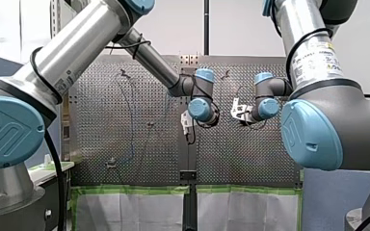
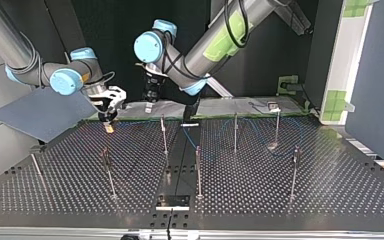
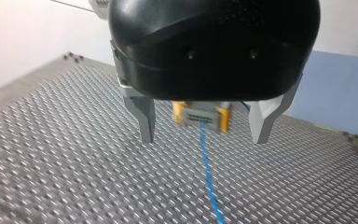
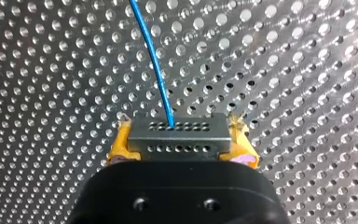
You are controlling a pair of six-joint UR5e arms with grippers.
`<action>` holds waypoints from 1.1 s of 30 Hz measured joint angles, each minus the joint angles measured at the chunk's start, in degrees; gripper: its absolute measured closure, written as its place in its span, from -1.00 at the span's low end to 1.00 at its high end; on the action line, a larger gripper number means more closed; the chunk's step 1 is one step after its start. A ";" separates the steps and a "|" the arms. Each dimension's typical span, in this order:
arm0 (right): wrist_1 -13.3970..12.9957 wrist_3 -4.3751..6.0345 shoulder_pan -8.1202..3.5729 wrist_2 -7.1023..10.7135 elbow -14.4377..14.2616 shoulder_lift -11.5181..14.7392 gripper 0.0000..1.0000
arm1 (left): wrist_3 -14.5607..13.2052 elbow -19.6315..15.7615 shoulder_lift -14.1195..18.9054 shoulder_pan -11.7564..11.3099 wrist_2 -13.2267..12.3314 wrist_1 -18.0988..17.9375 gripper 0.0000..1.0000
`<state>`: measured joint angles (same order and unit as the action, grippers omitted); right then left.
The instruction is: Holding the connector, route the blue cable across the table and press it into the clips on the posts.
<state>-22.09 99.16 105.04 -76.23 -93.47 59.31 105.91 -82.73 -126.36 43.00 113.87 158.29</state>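
Closest to the front camera are my arms' big joints: my left arm [image 1: 53, 62] and my right arm [image 1: 318, 110] both reach out over the perforated table [image 1: 250, 154]. In the top view thin posts [image 2: 198, 172] stand upright across the table, well apart from one another. My left gripper [image 3: 204, 128] hangs above the table near the middle. Its metal fingers [image 3: 144, 121] are spread wide with nothing between them. Just ahead of it, seen through that gap, is my right gripper [image 4: 181, 142], low over the table. Its yellow pads [image 4: 121, 144] are clamped on the two ends of the grey connector [image 4: 177, 130], which sits level with its rows of small holes showing. The blue cable [image 4: 156, 60] leaves the middle of the connector and curves away over the table. In the left wrist view it runs from the connector back beneath my left gripper. In the top view faint blue lengths thread among the posts on the right half. I cannot tell whether the cable is seated at any post top.
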 joint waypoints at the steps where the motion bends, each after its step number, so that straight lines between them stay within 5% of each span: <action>1: -0.02 0.01 -0.07 0.24 0.03 0.02 1.00 | 0.13 0.39 -0.12 0.11 0.05 -0.02 -1.00; 14: 0.02 0.29 -1.00 1.22 0.37 0.16 1.00 | 1.95 7.14 -6.27 -0.01 3.13 4.45 -1.00; 33: -0.07 -0.01 -1.39 1.59 0.41 0.14 1.00 | 3.71 14.08 -12.01 0.40 5.68 1.28 -1.00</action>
<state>-22.16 99.16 103.65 -74.63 -93.06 59.45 109.62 -68.65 -138.37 43.40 119.55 159.57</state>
